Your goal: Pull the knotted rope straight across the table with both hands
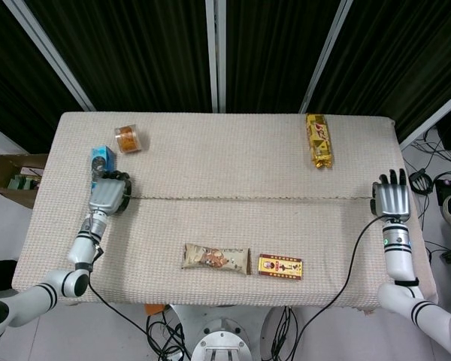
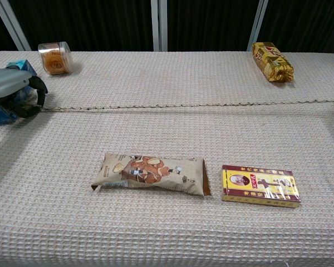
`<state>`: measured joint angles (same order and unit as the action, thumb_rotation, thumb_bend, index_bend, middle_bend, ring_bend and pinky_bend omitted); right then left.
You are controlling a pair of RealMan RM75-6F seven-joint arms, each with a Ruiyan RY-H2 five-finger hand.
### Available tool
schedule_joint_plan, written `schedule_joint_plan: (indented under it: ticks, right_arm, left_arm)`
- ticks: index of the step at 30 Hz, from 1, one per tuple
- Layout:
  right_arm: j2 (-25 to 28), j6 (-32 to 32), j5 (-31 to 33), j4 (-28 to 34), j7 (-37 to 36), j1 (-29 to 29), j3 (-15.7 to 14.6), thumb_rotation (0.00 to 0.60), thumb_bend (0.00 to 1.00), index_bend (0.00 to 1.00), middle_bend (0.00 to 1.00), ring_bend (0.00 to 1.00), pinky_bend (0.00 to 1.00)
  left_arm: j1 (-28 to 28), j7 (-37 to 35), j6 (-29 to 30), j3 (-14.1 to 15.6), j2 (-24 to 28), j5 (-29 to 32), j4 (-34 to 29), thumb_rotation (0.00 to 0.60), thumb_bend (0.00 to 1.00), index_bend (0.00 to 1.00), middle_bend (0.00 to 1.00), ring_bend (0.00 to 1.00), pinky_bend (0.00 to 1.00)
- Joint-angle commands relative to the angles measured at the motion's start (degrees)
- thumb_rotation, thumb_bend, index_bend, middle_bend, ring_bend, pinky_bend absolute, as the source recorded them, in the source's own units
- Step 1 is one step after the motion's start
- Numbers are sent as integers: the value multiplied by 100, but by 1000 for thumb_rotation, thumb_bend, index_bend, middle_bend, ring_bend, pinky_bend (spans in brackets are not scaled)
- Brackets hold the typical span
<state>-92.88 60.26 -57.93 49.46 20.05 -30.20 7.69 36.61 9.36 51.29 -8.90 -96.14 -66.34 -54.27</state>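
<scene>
The thin knotted rope point(image 1: 248, 198) runs in a nearly straight line across the table, and it also shows in the chest view as the rope point(image 2: 183, 104). My left hand point(image 1: 107, 195) grips its left end with the fingers curled around it; the chest view shows the same left hand point(image 2: 14, 94) at the far left edge. My right hand point(image 1: 391, 198) sits at the table's right edge with its fingers stretched out and apart. The rope's right end reaches the thumb side of that hand. The right hand is outside the chest view.
A blue packet point(image 1: 101, 159) lies just behind my left hand, with a round orange jar point(image 1: 127, 138) further back. A yellow snack pack point(image 1: 319, 141) sits at the back right. A brown snack bag point(image 1: 216, 258) and a yellow-red box point(image 1: 279, 266) lie near the front edge.
</scene>
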Motion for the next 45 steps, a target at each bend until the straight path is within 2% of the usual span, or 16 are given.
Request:
schedule_joint_plan:
  ticks: [1, 6, 10, 13, 18, 21, 25, 30, 33, 39, 45]
  right_arm:
    - [-246, -5, -225, -372, -260, 54, -18, 600, 258, 540, 246, 59, 75]
    - [-418, -77, -354, -655, -410, 87, 30, 600, 211, 485, 233, 51, 73]
    - [-454, -99, -412, -719, -440, 126, 79, 600, 196, 449, 225, 44, 71]
    - [-415, -61, -444, -665, -437, 171, 129, 600, 183, 407, 216, 36, 67]
    - [-155, 251, -508, -255, -420, 322, 248, 600, 169, 292, 190, 12, 50]
    - [133, 548, -539, 186, -370, 457, 335, 600, 155, 231, 177, 1, 41]
    - [662, 949, -554, 1017, -347, 681, 471, 600, 153, 205, 167, 0, 31]
    - [1882, 1031, -671, 2663, -720, 1056, 483, 600, 178, 170, 150, 0, 40]
    - [2617, 1064, -841, 3443, -1006, 1302, 393, 600, 198, 164, 141, 0, 58]
    - [3302, 1699, -1306, 4254, -1520, 1853, 210, 600, 213, 164, 141, 0, 58]
    - [3415, 2246, -1785, 4591, -1774, 2305, -90, 600, 214, 163, 141, 0, 59]
  left_arm:
    - [-14, 31, 33, 5, -1, -19, -23, 600, 462, 552, 227, 162, 170]
    - [-44, 110, 95, 11, 2, -41, -85, 600, 441, 532, 224, 162, 169]
    - [-69, 191, 150, 11, 17, -47, -145, 600, 412, 475, 218, 162, 170]
    - [-97, 240, 219, 2, 41, -54, -223, 600, 381, 435, 213, 162, 170]
    - [-184, 348, 466, -27, 90, -76, -398, 600, 259, 344, 201, 162, 170]
    - [-254, 383, 659, -43, 198, -126, -621, 600, 216, 318, 196, 161, 170]
    - [-395, 349, 1096, -105, 489, -278, -1080, 600, 195, 310, 195, 162, 170]
    - [-753, 161, 1843, -227, 1216, -488, -1939, 600, 188, 310, 196, 162, 170]
    - [-1043, -2, 2198, -162, 1793, -680, -2485, 600, 189, 310, 199, 161, 168]
    - [-1759, -238, 2806, 137, 2843, -901, -3490, 600, 188, 310, 200, 162, 163]
    - [-2518, -231, 3637, 484, 3298, -1155, -4094, 600, 189, 310, 200, 162, 162]
